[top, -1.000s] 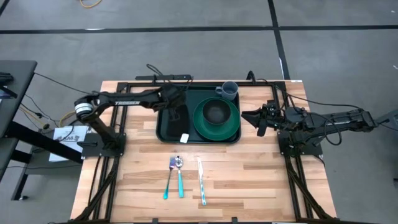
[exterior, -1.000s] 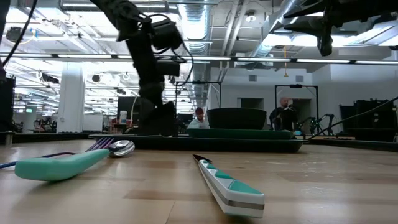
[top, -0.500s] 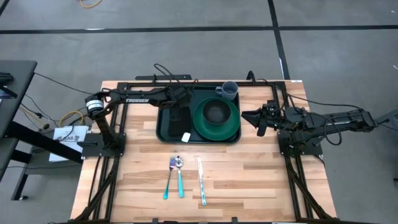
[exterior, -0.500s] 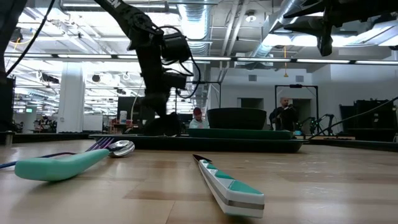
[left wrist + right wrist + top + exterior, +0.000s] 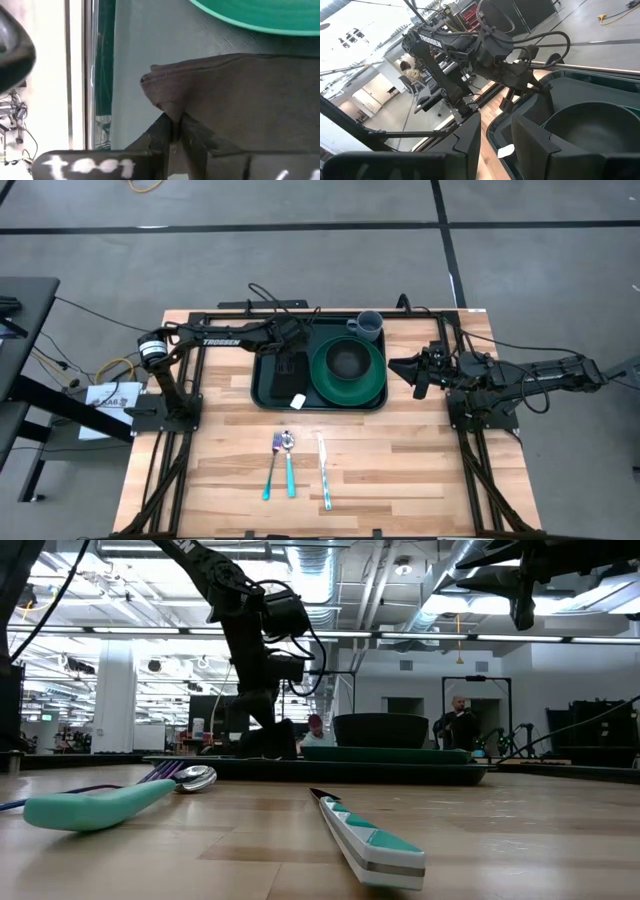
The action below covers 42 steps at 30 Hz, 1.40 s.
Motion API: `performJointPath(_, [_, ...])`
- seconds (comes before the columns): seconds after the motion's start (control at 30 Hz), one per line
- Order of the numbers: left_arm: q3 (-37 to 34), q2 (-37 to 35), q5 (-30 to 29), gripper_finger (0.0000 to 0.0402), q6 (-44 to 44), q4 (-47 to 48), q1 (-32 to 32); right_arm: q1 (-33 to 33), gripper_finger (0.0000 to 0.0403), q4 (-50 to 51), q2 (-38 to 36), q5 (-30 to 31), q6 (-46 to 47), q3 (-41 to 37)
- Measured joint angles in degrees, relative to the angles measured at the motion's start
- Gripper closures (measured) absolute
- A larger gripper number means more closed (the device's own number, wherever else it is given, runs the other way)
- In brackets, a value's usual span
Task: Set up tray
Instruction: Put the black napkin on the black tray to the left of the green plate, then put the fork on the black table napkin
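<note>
Dark cloth (image 5: 235,90) cut off by frame edge

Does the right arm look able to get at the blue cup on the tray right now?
Probably yes: the right gripper waits open beside the tray, and nothing stands between it and the blue cup at the tray's far right corner.

Left fingers (image 5: 161,135) pinch dark cloth (image 5: 240,95) on the tray (image 5: 135,55).

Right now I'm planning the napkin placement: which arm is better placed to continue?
Left. The left gripper is shut on the dark napkin inside the tray; the right gripper waits open beside it.
</note>
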<state>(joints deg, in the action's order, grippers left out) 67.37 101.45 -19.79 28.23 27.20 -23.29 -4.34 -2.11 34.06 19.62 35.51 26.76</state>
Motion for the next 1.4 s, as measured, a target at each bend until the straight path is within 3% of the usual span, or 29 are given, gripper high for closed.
performJointPath(0.47, [0.0,0.0,-2.3,0.0312,0.0,0.0,0.0,0.0,0.0301,0.0,0.0,0.0,0.0,0.0])
performJointPath(0.67, [1.6,0.0,-9.9,0.0285,-2.6,5.1,1.1,0.0,0.0301,0.0,0.0,-0.2,0.0,0.0])
performJointPath(0.8, [7.3,-0.2,-6.2,0.0283,-14.4,18.2,2.0,0.0,0.0301,0.7,0.0,-0.3,0.0,0.0])
performJointPath(1.07, [12.0,-4.8,14.9,0.0282,-40.7,36.2,5.8,-0.1,0.0301,2.2,0.0,-5.1,0.5,0.0])
performJointPath(1.4, [12.0,-8.3,16.1,0.0282,-77.4,41.9,24.8,-0.1,0.0301,5.6,0.0,-16.0,3.1,0.0])
